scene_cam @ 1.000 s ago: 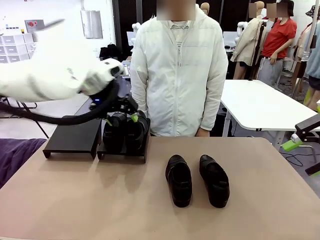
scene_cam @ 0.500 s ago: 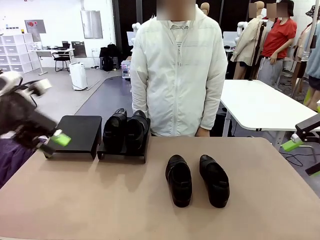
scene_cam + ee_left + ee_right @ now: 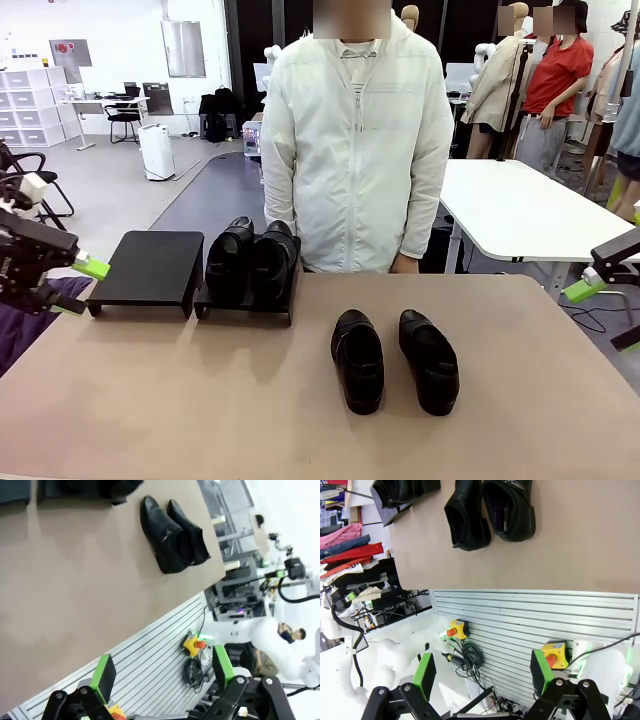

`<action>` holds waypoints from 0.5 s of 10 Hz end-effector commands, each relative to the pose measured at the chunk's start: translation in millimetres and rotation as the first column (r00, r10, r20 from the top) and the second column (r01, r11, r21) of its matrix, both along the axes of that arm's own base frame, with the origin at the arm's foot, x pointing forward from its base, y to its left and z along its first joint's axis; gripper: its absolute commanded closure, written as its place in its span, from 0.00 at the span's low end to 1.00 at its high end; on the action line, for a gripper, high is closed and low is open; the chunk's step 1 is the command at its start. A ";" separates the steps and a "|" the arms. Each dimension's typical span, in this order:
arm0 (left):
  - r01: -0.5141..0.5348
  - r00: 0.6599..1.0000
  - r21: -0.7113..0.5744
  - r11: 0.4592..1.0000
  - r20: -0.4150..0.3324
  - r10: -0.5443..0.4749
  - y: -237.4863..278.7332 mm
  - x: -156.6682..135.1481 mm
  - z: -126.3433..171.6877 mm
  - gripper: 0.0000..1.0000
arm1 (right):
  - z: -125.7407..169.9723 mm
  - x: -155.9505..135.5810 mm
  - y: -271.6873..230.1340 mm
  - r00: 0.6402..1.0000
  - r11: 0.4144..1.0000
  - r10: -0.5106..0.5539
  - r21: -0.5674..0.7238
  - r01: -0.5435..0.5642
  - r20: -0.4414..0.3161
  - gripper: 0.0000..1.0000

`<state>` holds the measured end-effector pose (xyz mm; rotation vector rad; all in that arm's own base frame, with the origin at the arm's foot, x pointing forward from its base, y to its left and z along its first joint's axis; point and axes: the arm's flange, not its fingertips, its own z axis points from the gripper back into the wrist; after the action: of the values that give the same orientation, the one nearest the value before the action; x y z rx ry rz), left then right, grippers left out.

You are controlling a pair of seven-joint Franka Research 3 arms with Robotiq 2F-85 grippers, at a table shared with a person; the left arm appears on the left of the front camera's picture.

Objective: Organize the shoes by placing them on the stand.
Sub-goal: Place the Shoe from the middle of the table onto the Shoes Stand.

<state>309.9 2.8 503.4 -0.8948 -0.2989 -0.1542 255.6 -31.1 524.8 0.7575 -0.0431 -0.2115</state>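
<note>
While its jaws are standing wide apart with nothing between them, the left gripper (image 3: 78, 288) is hovering just off the left edge of the tan table (image 3: 200, 410), near the front-left corner of the left stand (image 3: 150, 265). In the left wrist view its 2 green pads (image 3: 104, 676) are rising from the bottom edge, well apart, and are framing a slatted grey panel (image 3: 150, 650) below the table's near edge.

The right gripper (image 3: 605, 315) is hanging beyond the table's right edge, well apart from every shoe. Its jaws are likewise spread and are gripping nothing. In the right wrist view it is looking down at the same grey panel.

Farther in, 2 low black stands are sitting side by side at the far-left part of the table. The left stand is showing its flat top. The right stand (image 3: 245, 308) is carrying the stand pair (image 3: 250, 262), 2 glossy black shoes pressed side by side and tilted up on it.

Right of the table's middle, the left loose shoe (image 3: 358, 362) and the right loose shoe (image 3: 429, 362) are lying flat on the tabletop, side by side and near each other, running lengthwise from the far side toward the robot's side.

A person in a white jacket (image 3: 355, 140) is standing at the far edge, just behind the right stand.
</note>
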 end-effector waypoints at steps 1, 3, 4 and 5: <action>0.041 0.998 0.027 0.999 0.040 -0.042 -4.6 -7.4 6.5 0.00 | 3.1 1.0 1.1 1.000 1.000 -0.008 0.017 0.008 0.000 0.00; 0.041 0.998 0.027 0.999 0.040 -0.042 -4.6 -7.4 6.5 0.00 | 3.1 1.0 1.1 1.000 1.000 -0.008 0.017 0.008 0.000 0.00; 0.041 0.998 0.027 0.999 0.040 -0.042 -4.6 -7.4 6.5 0.00 | 3.1 1.0 1.1 1.000 1.000 -0.008 0.017 0.008 0.000 0.00; 0.041 0.998 0.027 0.999 0.040 -0.042 -4.6 -7.4 6.5 0.00 | 3.1 1.0 1.1 1.000 1.000 -0.008 0.017 0.008 0.000 0.00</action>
<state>302.7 -6.1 512.2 -0.8610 -0.3097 -0.1917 255.6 -31.1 524.8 0.7574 -0.0430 -0.2115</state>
